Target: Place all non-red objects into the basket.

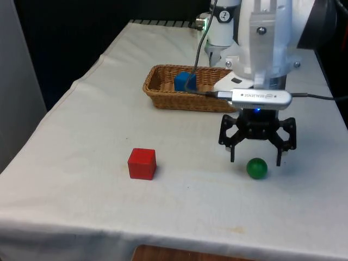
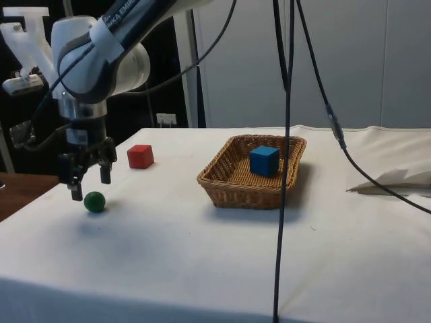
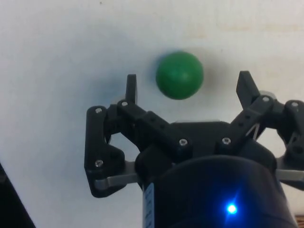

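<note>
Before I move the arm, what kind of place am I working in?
Probably a robotics lab bench: a cloth-covered table, dangling cables, and test props, namely a green ball, a red cube and a wicker basket.

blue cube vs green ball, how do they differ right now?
Shape: the blue cube has flat faces and edges; the green ball is round.
Place: the blue cube sits inside the wicker basket; the green ball lies on the white cloth, outside the basket.
Gripper: the open gripper hangs just over the green ball, fingers either side, while the blue cube has nothing near it.
Shared: neither is red, and neither is gripped.
</note>
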